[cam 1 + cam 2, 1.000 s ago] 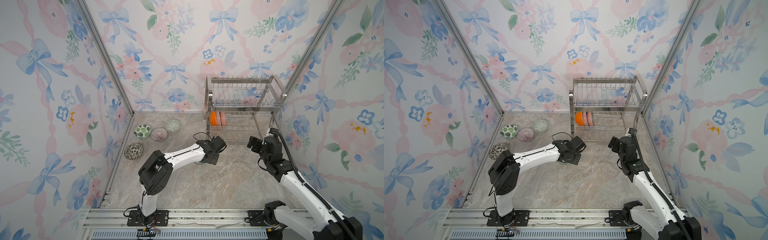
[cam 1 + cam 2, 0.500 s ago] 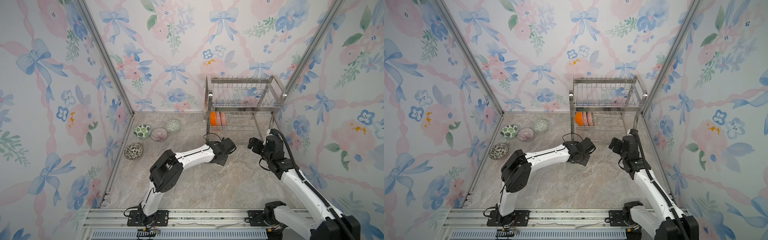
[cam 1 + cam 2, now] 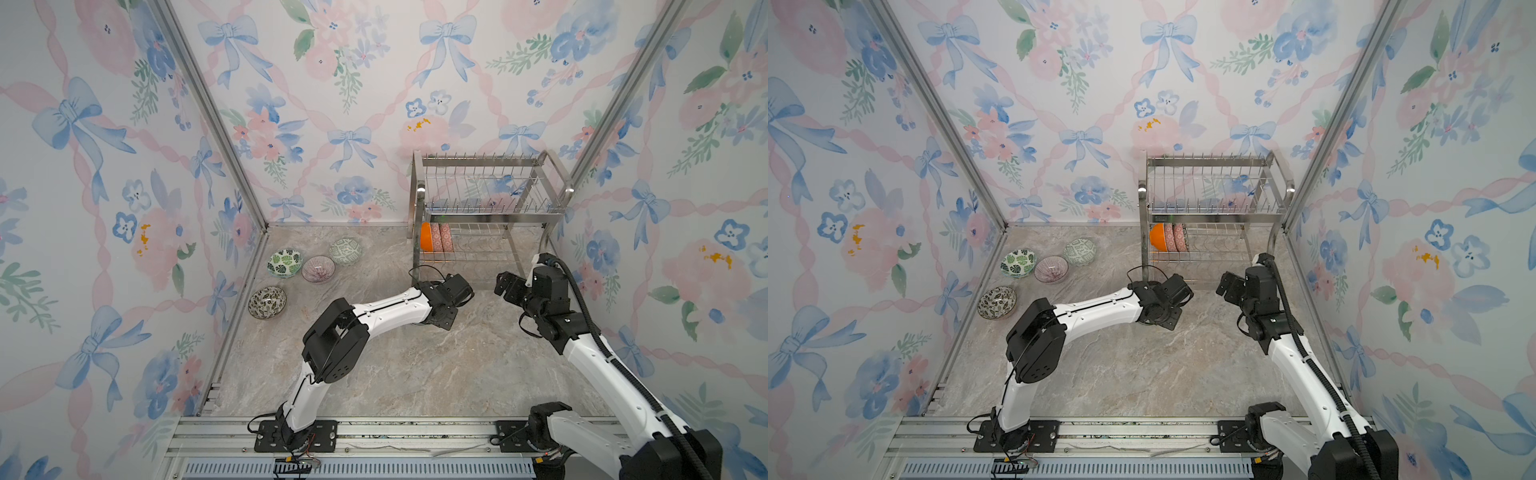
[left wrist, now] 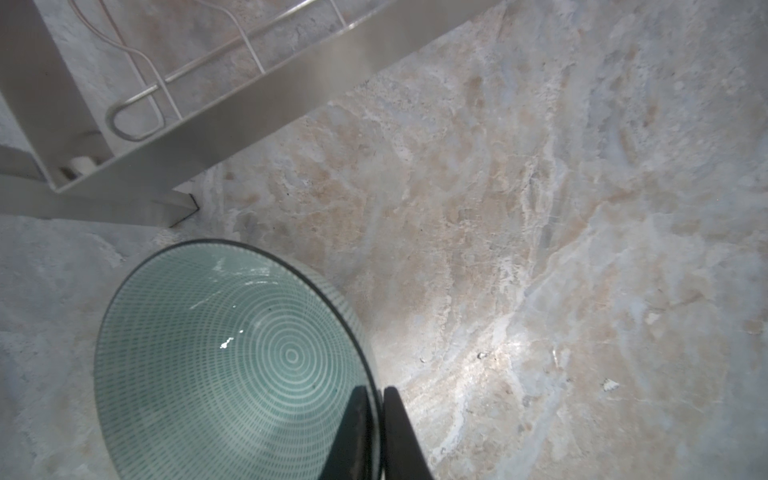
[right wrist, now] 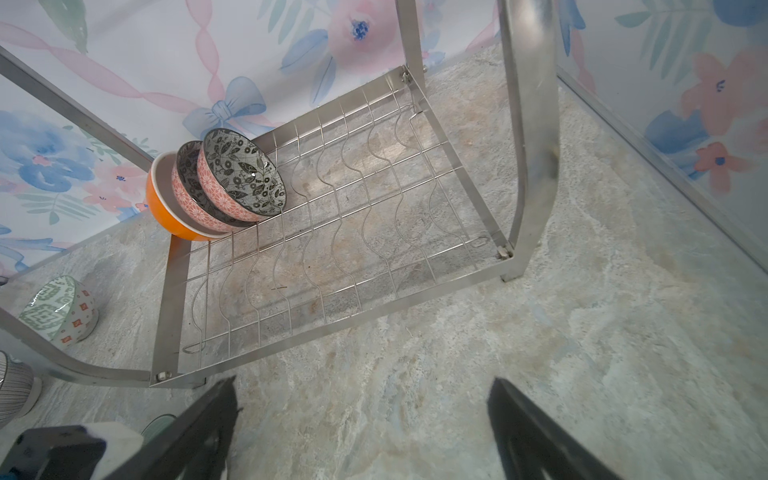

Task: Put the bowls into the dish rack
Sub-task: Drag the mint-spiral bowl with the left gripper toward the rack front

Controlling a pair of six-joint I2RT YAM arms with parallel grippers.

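- Bowls already in the dish rack point(image 3: 478, 158) number three. They stand on edge at the end of the lower tier that faces the loose bowls.
- From that end inward they are an orange bowl point(image 5: 160, 208), a pink-sided bowl point(image 5: 185, 195) and a second pink-sided bowl point(image 5: 241, 174). All three lean and nest closely, and both pink ones have dark leaf patterns inside.
- Four more bowls sit upright on the tabletop point(image 3: 415, 374) near the left wall, well apart from the rack.
- Three of these form a loose row: a green-leaf bowl point(image 3: 284, 262), a purple-lined bowl point(image 3: 318, 269) and a green-geometric bowl point(image 3: 345, 251).
- The fourth, a dark-leaf bowl point(image 3: 267, 302), sits alone nearer the front.
- A teal ringed bowl point(image 4: 232, 357) is just beside the rack's front corner foot, hidden under the left arm's wrist in both top views. I cannot tell whether it rests on the tabletop.
- The left fingers point(image 4: 399, 436) are almost together and straddle that bowl's rim, one inside and one outside. A thin sliver of light shows beside the outer one, so I cannot tell whether they actually grip it.
- The right fingers point(image 5: 532, 436) are spread wide with only bare tabletop between them. They hover in front of the lower tier, holding nothing.
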